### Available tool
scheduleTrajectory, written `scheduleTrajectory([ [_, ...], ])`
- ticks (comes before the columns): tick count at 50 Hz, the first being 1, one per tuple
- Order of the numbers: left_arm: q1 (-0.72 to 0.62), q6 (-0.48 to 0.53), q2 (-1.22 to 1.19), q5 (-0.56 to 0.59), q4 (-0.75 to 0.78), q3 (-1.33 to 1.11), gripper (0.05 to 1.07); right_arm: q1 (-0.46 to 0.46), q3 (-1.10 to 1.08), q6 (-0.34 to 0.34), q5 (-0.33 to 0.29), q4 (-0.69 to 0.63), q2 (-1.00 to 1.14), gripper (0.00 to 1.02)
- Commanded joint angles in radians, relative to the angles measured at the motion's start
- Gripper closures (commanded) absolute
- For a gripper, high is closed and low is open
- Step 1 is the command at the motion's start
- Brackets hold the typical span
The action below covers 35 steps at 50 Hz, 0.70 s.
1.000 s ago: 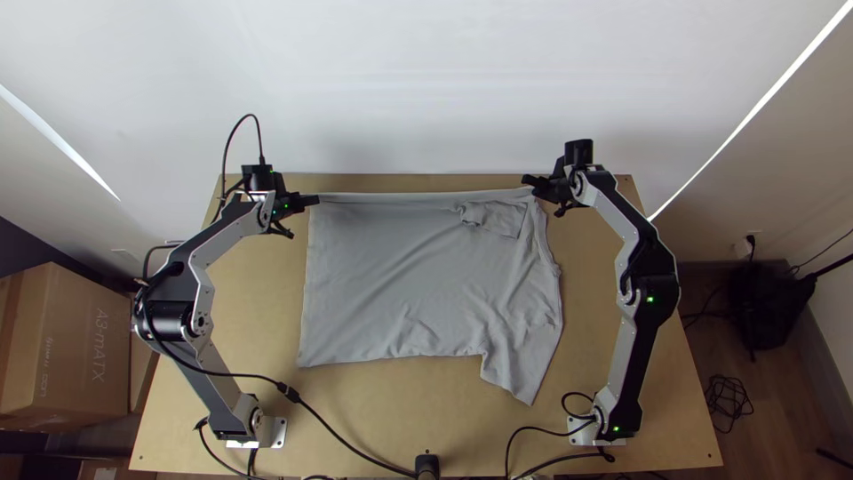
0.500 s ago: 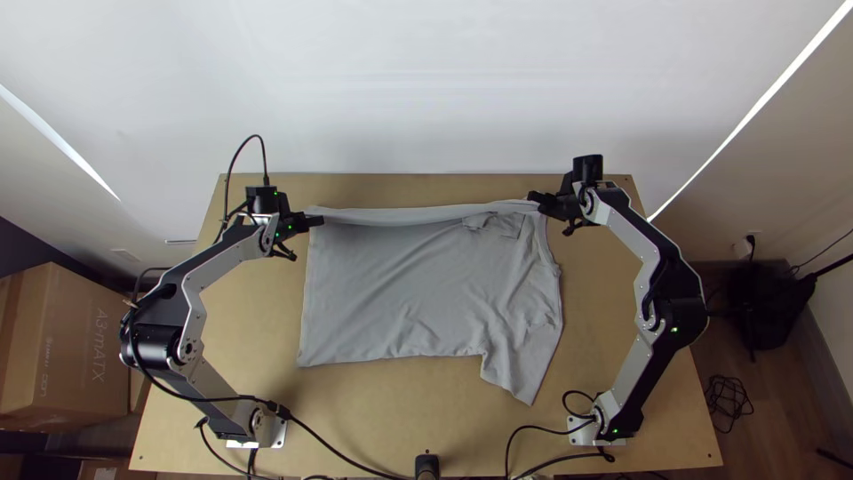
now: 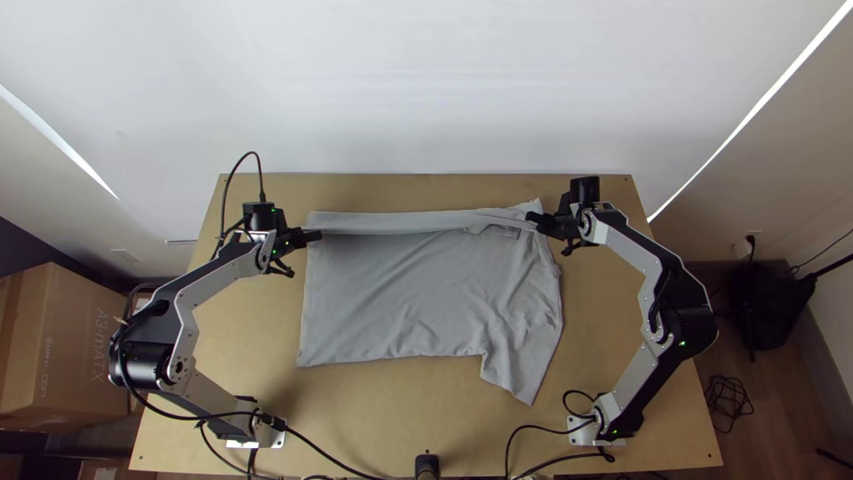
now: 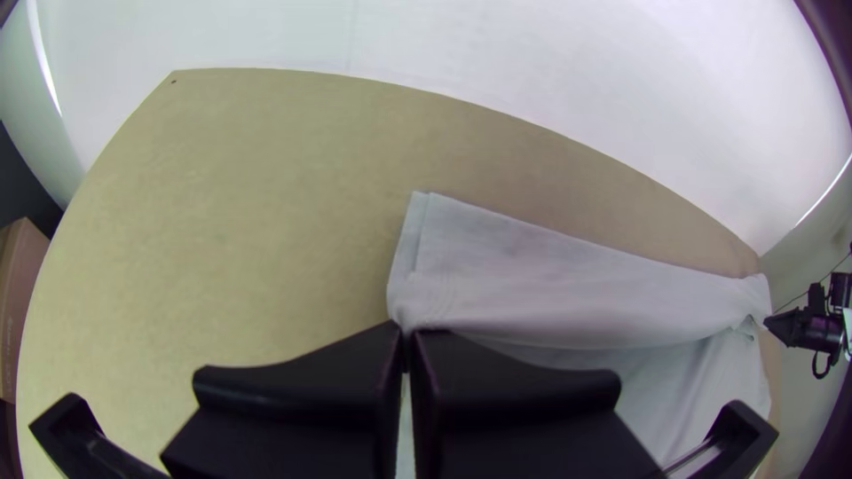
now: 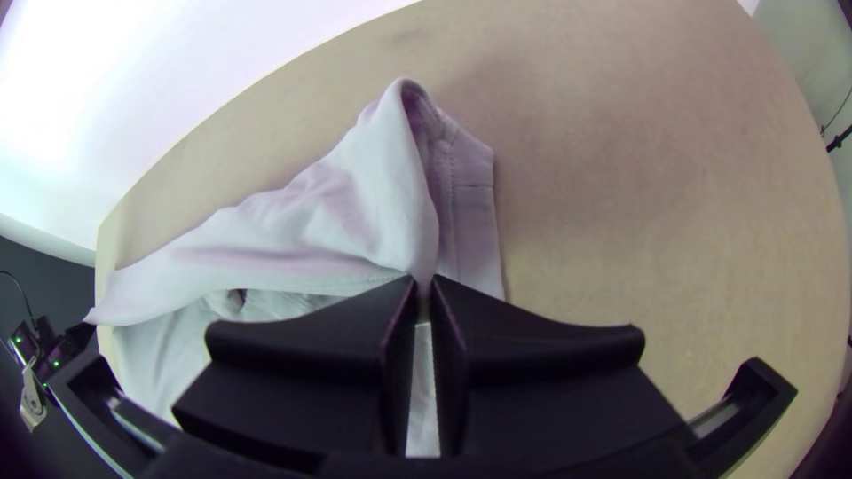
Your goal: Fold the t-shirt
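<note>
Item: one grey T-shirt (image 3: 400, 298), on the table (image 3: 382, 409), spread between and nearer the bases than both grippers, its far band (image 3: 409, 222) turned over.
Item: left gripper (image 3: 315, 236), closed down on one end of that band; perhaps a single layer, the bite being hard to make out.
Item: right gripper (image 3: 531, 217), pinched nearly shut on the other end, a peak of cloth standing beyond its tips. Held at both ends, presumably, so the fold travels straight.
Item: one sleeve (image 3: 524, 364), baseward of the right gripper, lying loose, likely awaiting its own fold.
</note>
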Motion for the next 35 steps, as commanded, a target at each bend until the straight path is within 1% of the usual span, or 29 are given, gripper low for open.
scheduleTrajectory([
  [1,0.022,-0.019,-0.028,-0.002,0.011,-0.034,1.05,0.000,-0.052,-0.003,0.006,0.029,-0.050,1.00],
  [17,0.044,-0.009,-0.034,-0.002,0.045,-0.086,1.05,0.002,-0.159,-0.012,0.007,0.125,-0.085,1.00],
  [18,0.044,-0.009,-0.039,-0.002,0.048,-0.090,1.03,0.002,-0.162,-0.012,0.007,0.130,-0.088,1.00],
  [19,0.044,-0.009,-0.042,-0.002,0.056,-0.094,0.97,0.002,-0.165,-0.011,0.010,0.131,-0.091,0.99],
  [20,0.044,-0.006,-0.042,-0.002,0.067,-0.097,0.90,0.002,-0.165,-0.009,0.013,0.131,-0.094,0.96],
  [21,0.044,0.000,-0.045,-0.002,0.068,-0.099,0.82,0.002,-0.165,-0.009,0.015,0.131,-0.097,0.91],
  [23,0.044,0.009,-0.053,-0.002,0.067,-0.100,0.67,0.002,-0.167,-0.007,0.017,0.130,-0.106,0.76],
  [25,0.044,0.010,-0.060,-0.002,0.068,-0.105,0.58,0.000,-0.171,-0.004,0.018,0.122,-0.123,0.63],
  [26,0.044,0.010,-0.065,-0.002,0.068,-0.103,0.54,-0.001,-0.173,-0.001,0.020,0.118,-0.134,0.59],
  [28,0.047,0.010,-0.074,-0.002,0.065,-0.105,0.49,-0.007,-0.177,0.005,0.023,0.105,-0.157,0.53],
  [31,0.052,0.014,-0.086,-0.004,0.062,-0.105,0.46,-0.018,-0.184,0.016,0.023,0.076,-0.203,0.46],
  [33,0.059,0.015,-0.096,0.000,0.053,-0.103,0.45,-0.027,-0.187,0.017,0.021,0.049,-0.232,0.46],
  [35,0.073,0.017,-0.103,0.023,0.047,-0.102,0.41,-0.030,-0.188,0.016,0.021,0.010,-0.263,0.46],
])
